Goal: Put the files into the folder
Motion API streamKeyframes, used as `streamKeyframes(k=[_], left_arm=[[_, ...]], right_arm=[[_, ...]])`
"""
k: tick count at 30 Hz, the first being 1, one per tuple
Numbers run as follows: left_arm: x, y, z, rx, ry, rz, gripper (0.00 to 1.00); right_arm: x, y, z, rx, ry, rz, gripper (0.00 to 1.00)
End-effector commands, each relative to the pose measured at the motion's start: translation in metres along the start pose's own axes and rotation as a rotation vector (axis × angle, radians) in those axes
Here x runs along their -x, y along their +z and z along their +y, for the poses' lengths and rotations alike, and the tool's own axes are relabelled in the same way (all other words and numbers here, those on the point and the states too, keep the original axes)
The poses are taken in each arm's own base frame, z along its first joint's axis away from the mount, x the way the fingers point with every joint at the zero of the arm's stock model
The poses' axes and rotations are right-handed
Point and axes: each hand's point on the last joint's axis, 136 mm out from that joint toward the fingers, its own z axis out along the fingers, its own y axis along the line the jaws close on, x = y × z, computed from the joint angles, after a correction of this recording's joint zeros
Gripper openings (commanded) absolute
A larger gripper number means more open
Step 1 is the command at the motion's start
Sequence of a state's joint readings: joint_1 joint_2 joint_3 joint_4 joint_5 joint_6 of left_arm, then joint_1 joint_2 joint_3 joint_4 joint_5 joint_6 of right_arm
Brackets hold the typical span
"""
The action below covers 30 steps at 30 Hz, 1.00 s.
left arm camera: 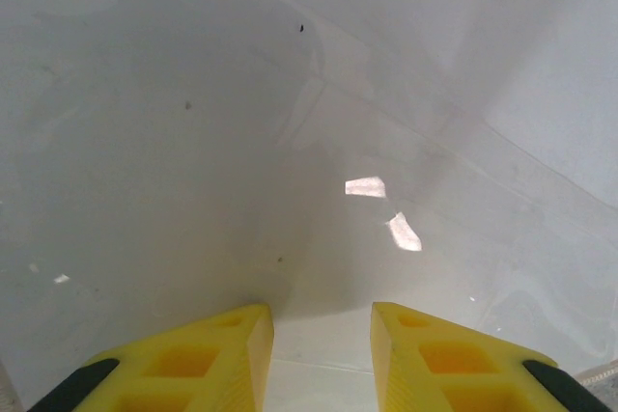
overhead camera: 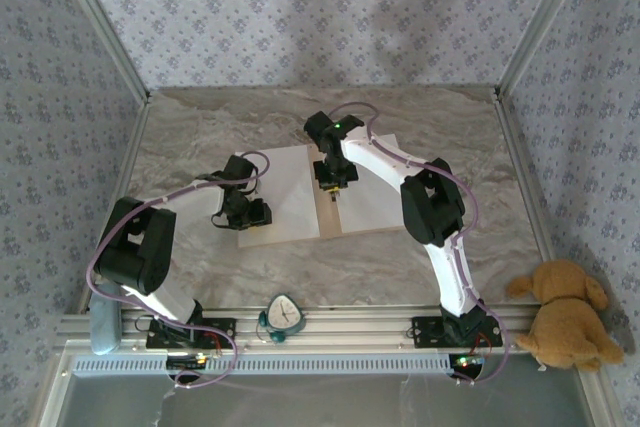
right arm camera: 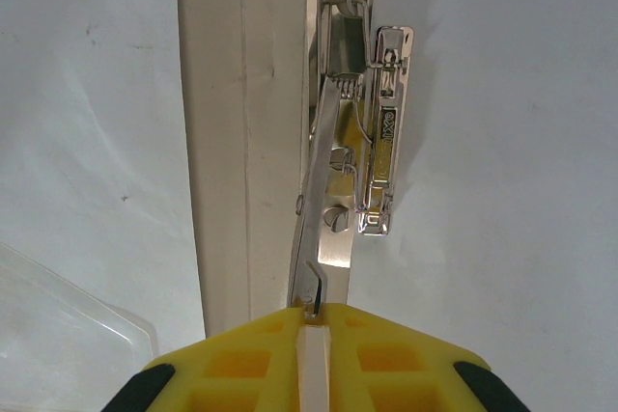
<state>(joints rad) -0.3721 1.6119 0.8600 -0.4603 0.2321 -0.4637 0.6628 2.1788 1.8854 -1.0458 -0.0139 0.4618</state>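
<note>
The right pincer (right arm camera: pixel 311 320) is clamped on the clip lever (right arm camera: pixel 323 180) just ahead, over the open folder (right arm camera: pixel 227 142). The files (right arm camera: pixel 87 123) lie either side; the left pincer (left arm camera: pixel 322 335), fingers apart, sits over one. Only securing seems left.

— What colour are the files (overhead camera: pixel 285 192)?
— Plain white, both of them. The folder (right arm camera: pixel 222 142) shows between them as a tan strip, and its metal clip (right arm camera: pixel 352 123) is shiny silver.
— Anything brighter?
— The right tool (right arm camera: pixel 311 314) and left tool (left arm camera: pixel 322 325) are bright yellow, with black behind.
— And the bench (overhead camera: pixel 200 137)?
— Marbled grey-beige. The walls (overhead camera: pixel 300 7) have pale blue-grey wallpaper with small floral sprigs, and the plush dog (overhead camera: pixel 565 312) is golden tan.
</note>
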Motion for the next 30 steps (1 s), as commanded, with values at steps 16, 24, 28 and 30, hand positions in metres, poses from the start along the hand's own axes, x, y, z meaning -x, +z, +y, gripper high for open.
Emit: streamKeyframes(k=[16, 24, 28, 30], left_arm=[[-0.016, 0.002, 0.013, 0.032, -0.019, 0.051, 0.35], [-0.017, 0.001, 0.013, 0.033, -0.018, 0.052, 0.35], [-0.016, 0.002, 0.013, 0.033, -0.020, 0.052, 0.35], [-0.016, 0.002, 0.013, 0.034, -0.020, 0.054, 0.35]], right_arm=[[-0.008, 0.013, -0.003, -0.042, -0.022, 0.063, 0.14], [0.013, -0.004, -0.003, -0.022, -0.027, 0.014, 0.15], [0.016, -0.007, 0.000, -0.003, -0.027, 0.008, 0.18], [0.017, -0.011, 0.001, -0.003, -0.033, 0.005, 0.21]])
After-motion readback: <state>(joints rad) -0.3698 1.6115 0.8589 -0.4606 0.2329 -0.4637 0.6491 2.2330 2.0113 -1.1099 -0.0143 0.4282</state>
